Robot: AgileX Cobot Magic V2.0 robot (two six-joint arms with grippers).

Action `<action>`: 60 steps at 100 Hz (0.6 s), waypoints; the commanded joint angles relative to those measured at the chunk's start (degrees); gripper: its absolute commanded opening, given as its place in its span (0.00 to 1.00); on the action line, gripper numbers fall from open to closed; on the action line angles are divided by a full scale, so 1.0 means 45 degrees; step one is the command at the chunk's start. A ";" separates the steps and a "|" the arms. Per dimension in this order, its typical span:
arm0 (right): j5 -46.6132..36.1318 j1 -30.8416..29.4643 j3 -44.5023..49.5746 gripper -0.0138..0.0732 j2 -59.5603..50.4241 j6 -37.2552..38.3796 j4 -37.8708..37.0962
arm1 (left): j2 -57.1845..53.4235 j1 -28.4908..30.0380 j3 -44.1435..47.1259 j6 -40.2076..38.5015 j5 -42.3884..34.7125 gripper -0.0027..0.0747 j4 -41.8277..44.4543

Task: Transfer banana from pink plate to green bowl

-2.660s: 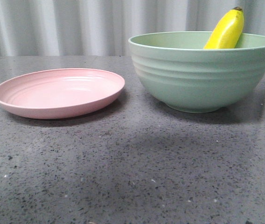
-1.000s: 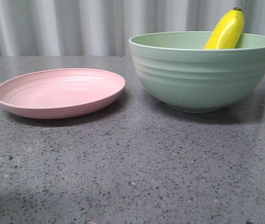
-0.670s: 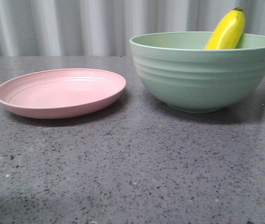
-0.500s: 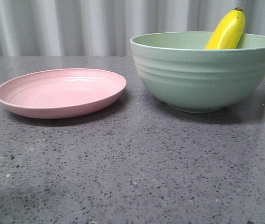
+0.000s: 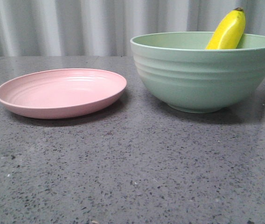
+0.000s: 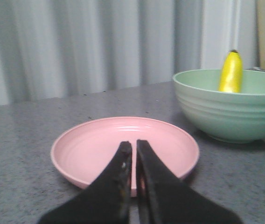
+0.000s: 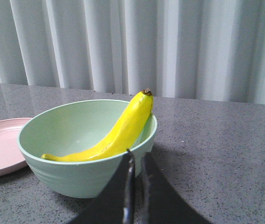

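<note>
Both grippers — left gripper (image 6: 133,154), right gripper (image 7: 135,163) — pinched closed, holding nothing; banana (image 7: 114,135) leans inside green bowl (image 5: 202,77), pink plate (image 5: 60,93) bare.

banana (image 5: 226,31): leaning in green bowl, dark tip poking above far rim | green bowl (image 5: 202,74): upright on surface, ridged outside | pink plate (image 5: 60,93): flat on surface, nothing on it, beside bowl, rims near but apart | surface (image 5: 132,172): dark speckled grey | end effector: none in view, no relative places
</note>
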 commanded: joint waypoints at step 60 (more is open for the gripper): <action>-0.0895 0.0018 -0.0317 0.10 0.0113 -0.0145 -0.0042 | -0.3156 0.5084 0.0116 -0.0012 0.1418 0.01 -0.0071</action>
